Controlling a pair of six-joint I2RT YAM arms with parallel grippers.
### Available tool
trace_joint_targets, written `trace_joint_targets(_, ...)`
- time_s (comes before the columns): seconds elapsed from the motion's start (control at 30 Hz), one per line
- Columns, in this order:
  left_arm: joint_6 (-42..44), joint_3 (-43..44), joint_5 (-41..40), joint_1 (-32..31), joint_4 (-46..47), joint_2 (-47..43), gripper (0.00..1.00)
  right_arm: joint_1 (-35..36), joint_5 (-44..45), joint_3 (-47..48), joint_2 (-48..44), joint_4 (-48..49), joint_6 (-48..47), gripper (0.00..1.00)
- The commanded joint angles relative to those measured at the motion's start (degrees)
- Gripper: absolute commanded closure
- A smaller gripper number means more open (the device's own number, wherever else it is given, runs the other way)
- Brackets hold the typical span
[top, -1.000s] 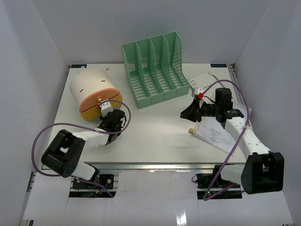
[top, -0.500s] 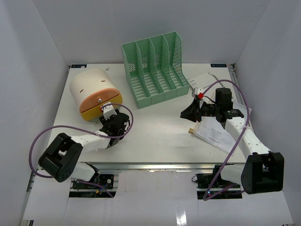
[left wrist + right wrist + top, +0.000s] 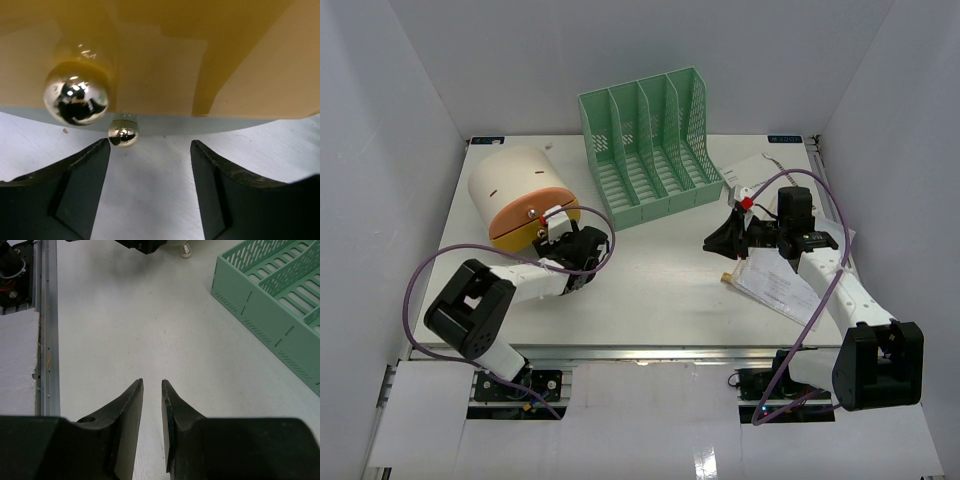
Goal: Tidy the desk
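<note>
Left gripper [image 3: 150, 150]: jaws standing apart, facing the yellow drawer of the round container [image 3: 515, 185].
Right gripper [image 3: 152, 385]: fingers hovering narrowly apart over the desk [image 3: 650, 275], gripping nothing.

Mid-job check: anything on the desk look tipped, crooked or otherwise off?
One thing. Loose white papers sit skewed at the right edge, partly under the right arm.
</note>
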Motion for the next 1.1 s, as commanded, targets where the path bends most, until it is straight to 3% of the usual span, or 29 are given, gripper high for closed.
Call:
trace_joint_targets(0.0,0.88,2.54,-0.73,2.23,-0.89,1.11,0.30,-0.53,-1.23,-0.31,0.36,1.02,0.44,0.72)
trace_joint_targets(0.3,-0.24,2.39,2.26,3.82,1.40,2.40,0.55,-0.98,-1.38,-0.22,0.36,0.94,0.44,0.72)
trace_joint_targets(0.57,-1.34,0.17,5.94,2.80,2.66,-0.12,0.88,-1.15,-1.53,-0.25,0.51,0.96,0.37,0.72)
trace_joint_targets(0.83,-7.98,-0.78,4.06,-6.40,-0.76,-1.08,0.93,-1.15,-1.39,-0.22,0.47,0.94,0.35,0.72)
trace_joint_targets(1.07,-21.30,-0.13,3.79,-13.83,-10.55,1.56,0.94,-1.32,-1.58,-0.22,0.36,0.90,0.41,0.72)
